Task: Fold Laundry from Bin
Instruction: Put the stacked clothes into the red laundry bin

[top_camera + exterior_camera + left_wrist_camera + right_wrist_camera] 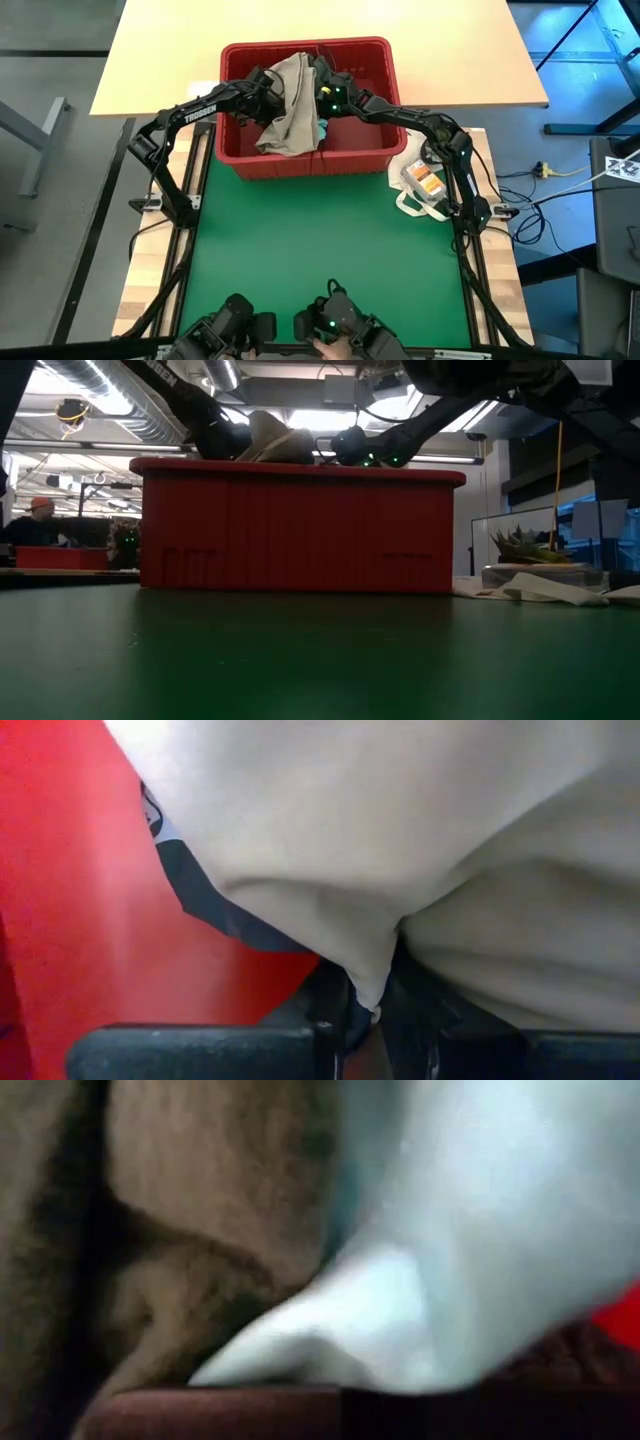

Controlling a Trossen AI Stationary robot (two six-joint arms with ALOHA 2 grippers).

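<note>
Zero garments folded yet: both end effectors reach into the ribbed red plastic bin (310, 160), left end effector (365, 1020) pinching the beige-tan cloth garment (290, 110) (right end effector (325, 100) closed, contents unclear).

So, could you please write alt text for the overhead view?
Both arms reach into the red bin at the far end of the green table, with a beige-tan garment held in the left gripper. A white cloth bag lies to the right.
</note>
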